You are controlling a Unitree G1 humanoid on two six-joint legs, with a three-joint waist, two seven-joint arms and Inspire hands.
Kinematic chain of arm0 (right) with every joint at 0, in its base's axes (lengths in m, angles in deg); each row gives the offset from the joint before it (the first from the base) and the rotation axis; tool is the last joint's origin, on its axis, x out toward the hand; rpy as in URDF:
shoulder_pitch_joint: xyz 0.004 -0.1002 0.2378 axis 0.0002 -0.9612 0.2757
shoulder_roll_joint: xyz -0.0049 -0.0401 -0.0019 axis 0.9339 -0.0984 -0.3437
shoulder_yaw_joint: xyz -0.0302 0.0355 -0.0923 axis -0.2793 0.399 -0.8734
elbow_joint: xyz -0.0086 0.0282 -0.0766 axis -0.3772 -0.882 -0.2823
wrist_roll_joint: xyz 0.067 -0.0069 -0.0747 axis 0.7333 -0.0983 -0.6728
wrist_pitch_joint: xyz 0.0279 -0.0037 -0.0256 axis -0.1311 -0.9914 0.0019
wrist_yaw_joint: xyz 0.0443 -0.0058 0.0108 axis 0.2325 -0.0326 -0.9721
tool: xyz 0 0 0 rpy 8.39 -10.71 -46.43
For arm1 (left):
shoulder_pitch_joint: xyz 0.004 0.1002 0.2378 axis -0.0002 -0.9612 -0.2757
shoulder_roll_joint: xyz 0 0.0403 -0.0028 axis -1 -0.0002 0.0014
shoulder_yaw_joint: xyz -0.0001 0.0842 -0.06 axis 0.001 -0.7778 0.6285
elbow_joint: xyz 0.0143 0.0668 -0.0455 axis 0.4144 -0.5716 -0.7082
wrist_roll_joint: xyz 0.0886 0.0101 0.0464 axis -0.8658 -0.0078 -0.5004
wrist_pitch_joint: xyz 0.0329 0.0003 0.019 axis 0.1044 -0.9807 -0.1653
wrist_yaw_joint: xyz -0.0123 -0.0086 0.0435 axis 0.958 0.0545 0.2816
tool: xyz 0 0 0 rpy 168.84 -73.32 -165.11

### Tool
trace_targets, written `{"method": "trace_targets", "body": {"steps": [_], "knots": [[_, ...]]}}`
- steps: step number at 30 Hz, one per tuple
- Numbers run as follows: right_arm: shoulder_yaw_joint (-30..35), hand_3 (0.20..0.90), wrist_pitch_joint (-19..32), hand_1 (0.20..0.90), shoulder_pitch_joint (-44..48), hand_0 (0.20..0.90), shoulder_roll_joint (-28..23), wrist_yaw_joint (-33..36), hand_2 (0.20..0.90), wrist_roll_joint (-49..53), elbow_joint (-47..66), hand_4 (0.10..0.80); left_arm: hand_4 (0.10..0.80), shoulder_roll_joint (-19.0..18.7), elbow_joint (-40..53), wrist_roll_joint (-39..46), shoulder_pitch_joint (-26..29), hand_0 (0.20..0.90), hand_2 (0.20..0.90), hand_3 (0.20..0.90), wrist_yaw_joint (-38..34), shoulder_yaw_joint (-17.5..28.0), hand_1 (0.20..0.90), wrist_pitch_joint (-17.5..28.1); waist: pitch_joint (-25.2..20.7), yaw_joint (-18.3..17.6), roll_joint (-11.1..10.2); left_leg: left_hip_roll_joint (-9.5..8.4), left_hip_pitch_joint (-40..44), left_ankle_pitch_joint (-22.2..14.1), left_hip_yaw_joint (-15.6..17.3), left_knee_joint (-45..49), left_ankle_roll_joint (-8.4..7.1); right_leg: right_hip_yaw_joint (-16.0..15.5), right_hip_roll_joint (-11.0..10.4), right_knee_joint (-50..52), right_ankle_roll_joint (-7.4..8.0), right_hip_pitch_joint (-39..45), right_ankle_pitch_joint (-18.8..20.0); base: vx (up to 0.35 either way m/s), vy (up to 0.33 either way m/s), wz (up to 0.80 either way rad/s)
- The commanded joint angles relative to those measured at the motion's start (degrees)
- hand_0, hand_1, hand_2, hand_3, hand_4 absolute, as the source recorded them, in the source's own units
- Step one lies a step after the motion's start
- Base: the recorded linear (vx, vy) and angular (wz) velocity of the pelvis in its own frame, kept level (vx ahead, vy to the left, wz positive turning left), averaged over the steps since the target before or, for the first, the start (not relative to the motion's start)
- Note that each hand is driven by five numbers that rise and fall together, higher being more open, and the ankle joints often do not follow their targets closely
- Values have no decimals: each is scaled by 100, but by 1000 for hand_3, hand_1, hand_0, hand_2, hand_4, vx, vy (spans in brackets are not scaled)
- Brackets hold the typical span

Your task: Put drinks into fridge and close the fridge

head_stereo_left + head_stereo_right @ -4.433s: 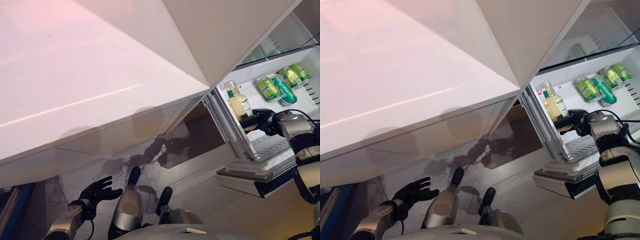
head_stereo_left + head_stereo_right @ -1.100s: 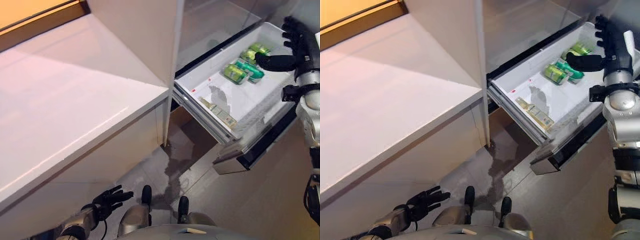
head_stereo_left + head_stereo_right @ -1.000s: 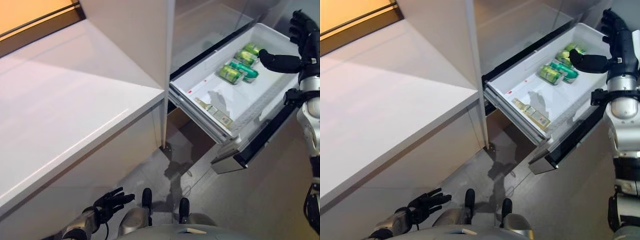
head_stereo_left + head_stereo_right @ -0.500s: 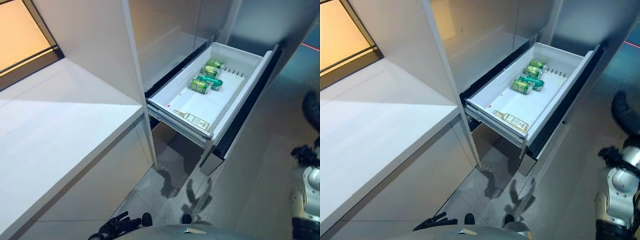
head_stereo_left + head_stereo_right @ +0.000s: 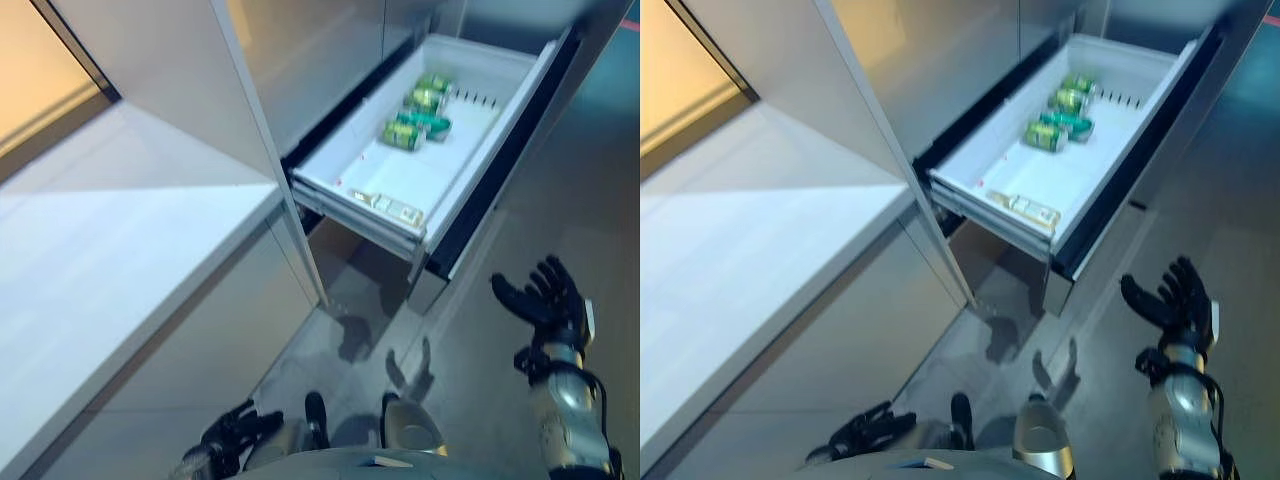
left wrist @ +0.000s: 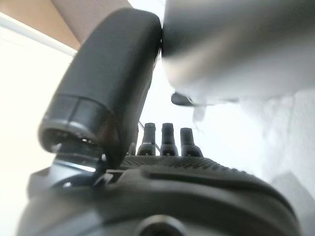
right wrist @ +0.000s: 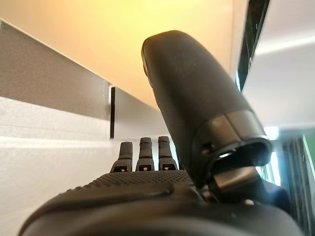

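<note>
The white fridge drawer stands pulled out from the cabinet at the upper right. Green cans lie at its far end and a pale bottle lies on its side near the front wall. My right hand is open and empty, raised in the air in front of and below the drawer's dark front panel, apart from it. My left hand hangs low by the floor at the bottom, fingers spread and empty.
A white counter fills the left, with a white upright cabinet panel between it and the drawer. Grey floor lies below the drawer and to the right.
The view has shifted. My right hand has moved back from the bottle to below and in front of the drawer. The bottle now lies in the drawer, out of my hand.
</note>
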Motion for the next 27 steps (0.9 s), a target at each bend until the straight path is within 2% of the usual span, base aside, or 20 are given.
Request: {"method": "trace_targets", "body": {"steps": [1,5,13,18,27], "knots": [[-179,900,368,900,548,900,-497,-205,900,-217,671,800,800,-266,286,289,-126,900,900,900,-122,-109,900,32,-47,125,-33,-317,-220,-974,-126,1091,542,-100,379,205,-438,-114,133,-71,-14,5],[-672,900,289,900,1089,900,-660,-395,900,-328,385,800,800,-221,144,359,72,900,900,900,-144,-322,900,54,83,236,-7,-345,-484,-1069,-122,1464,538,-171,336,530,-521,-304,32,-16,0,-2],[-1715,900,-90,900,2230,900,-565,-659,900,-687,-27,800,800,-100,-58,431,397,900,900,900,-282,-616,900,-36,196,442,26,-399,-588,-1062,-164,1688,490,-220,284,660,-555,-293,30,30,11,0],[-2418,900,-463,900,2923,900,-314,-755,900,-850,-197,800,800,-4,-126,502,562,900,900,900,-319,-806,900,-165,249,545,89,-434,-546,-987,-217,1699,439,-191,225,687,-537,-256,80,82,61,0],[-3331,900,-598,900,3982,900,304,-668,900,-623,-560,800,800,36,-138,663,873,900,900,900,-457,-1129,900,-354,362,693,147,-408,-421,-805,-183,1478,394,-193,181,424,-467,-145,268,16,4,-1]]}}
